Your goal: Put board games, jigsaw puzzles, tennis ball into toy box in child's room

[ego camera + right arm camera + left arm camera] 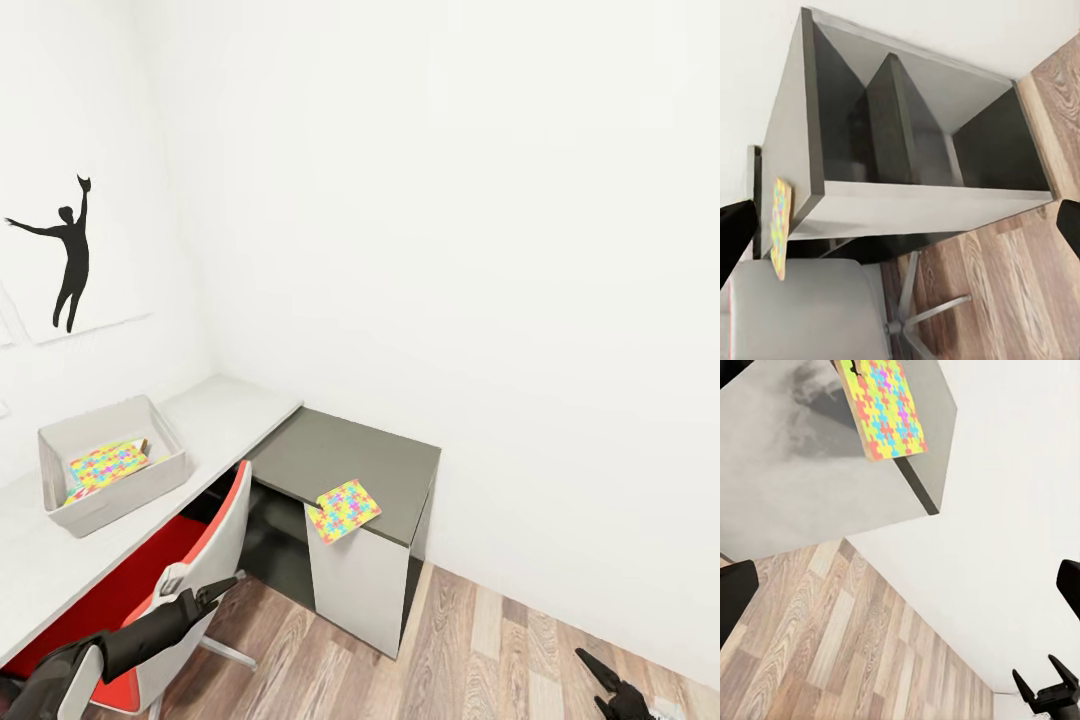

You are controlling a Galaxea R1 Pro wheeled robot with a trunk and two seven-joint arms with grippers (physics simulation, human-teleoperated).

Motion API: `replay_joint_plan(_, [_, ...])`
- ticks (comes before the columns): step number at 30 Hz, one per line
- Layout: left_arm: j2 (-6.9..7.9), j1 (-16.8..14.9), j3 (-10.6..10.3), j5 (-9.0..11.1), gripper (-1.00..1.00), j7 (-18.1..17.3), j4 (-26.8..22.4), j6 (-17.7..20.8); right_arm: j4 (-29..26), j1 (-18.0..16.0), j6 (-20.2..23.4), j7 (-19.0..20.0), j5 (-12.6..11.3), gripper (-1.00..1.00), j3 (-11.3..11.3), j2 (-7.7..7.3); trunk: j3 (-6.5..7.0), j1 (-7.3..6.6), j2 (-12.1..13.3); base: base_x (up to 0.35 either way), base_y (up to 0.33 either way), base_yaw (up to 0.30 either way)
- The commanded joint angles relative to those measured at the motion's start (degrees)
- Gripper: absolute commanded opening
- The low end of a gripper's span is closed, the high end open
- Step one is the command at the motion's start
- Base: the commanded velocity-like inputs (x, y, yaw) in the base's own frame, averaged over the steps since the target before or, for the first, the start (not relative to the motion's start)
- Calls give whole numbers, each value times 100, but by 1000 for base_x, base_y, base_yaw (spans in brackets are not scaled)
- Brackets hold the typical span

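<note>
Head view: toy box (pixel 60 440) contents half-hidden

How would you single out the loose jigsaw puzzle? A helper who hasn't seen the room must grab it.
Find the dark grey cabinet at the end of the table. The jigsaw puzzle overhangs its front edge, unlike the one lying inside the toy box.

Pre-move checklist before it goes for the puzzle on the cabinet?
1. Jigsaw puzzle located: ok, on the dark grey cabinet, overhanging its front edge.
2. Left gripper empty: ok, fingers open, nothing between them.
3. Right gripper empty: ok, low over the floor, open.
4. Path for the left arm: ok, nothing stands between it and the cabinet.
5. Toy box ready: ok, on the table, one puzzle already inside.
6. Other toys accounted for: cannot tell.
</note>
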Motion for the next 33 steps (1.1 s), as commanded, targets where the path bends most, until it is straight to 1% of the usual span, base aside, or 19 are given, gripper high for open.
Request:
replay_joint_plan(1, [0, -5, 7, 22, 100, -8, 1, 40, -10, -9, 59, 7, -43, 100, -13, -8, -13, 4, -13, 0, 0, 0])
replay_joint_plan(5, [-3, -5, 9, 23, 100, -8, -4, 40, -104, -16, 80, 1, -42, 100, -20, -30, -13, 4, -13, 0, 0, 0])
replay_joint_plan(11, [2, -5, 7, 23, 100, -8, -9, 43, -151, 2, 71, 28, -68, 100, -35, -21, -13, 4, -13, 0, -4, 0])
replay_joint_plan(18, [29, -5, 8, 23, 100, -21, -9, 49, -164, 4, 75, 48, -76, 100, -36, -20, -13, 4, -13, 0, -162, 0])
replay_joint_plan(23, [33, -5, 9, 23, 100, -25, -9, 50, -165, 5, 75, 51, -70, 100, -37, -20, -13, 4, -13, 24, -58, 0])
replay_joint_plan(27, [36, -5, 9, 23, 100, -29, -9, 50, -161, 5, 76, 46, -68, 100, -37, -19, -13, 4, -13, 108, 38, 0])
replay_joint_plan(33, [47, -5, 9, 23, 100, -56, -9, 50, -157, 5, 81, 44, -74, 100, -37, -19, -13, 4, -13, 167, 138, 0])
